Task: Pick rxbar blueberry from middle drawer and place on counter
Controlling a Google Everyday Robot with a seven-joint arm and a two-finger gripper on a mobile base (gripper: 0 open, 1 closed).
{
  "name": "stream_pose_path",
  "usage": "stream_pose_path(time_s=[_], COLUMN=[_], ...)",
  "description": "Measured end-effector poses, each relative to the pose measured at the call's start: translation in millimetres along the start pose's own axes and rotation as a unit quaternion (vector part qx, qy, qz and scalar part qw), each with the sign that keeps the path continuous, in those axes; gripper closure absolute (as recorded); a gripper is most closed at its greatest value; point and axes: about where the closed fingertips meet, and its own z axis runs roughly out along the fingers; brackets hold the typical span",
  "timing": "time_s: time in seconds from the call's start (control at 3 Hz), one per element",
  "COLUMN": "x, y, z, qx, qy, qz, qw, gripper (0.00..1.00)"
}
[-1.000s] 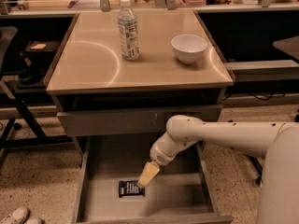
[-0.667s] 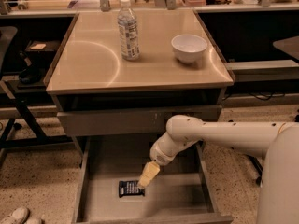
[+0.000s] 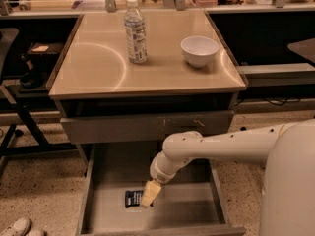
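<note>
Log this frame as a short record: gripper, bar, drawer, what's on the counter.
gripper: down inside the middle drawer, at the right end of the rxbar blueberry
rxbar blueberry: flat on the drawer floor; contact with gripper cannot be told
middle drawer: pulled open
counter: holds water bottle and white bowl; no bar
</note>
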Motion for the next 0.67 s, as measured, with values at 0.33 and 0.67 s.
stream_pose_path(time_s=[0.33,0.67], x=[-9.2,-8.7], y=[9.0,10.0], z=[52.7,54.1], qx=[0.026,0.024], qy=[0.023,0.023], qz=[-0.064,-0.064], qw=[0.9973,0.9974], gripper=[0.00,0.00])
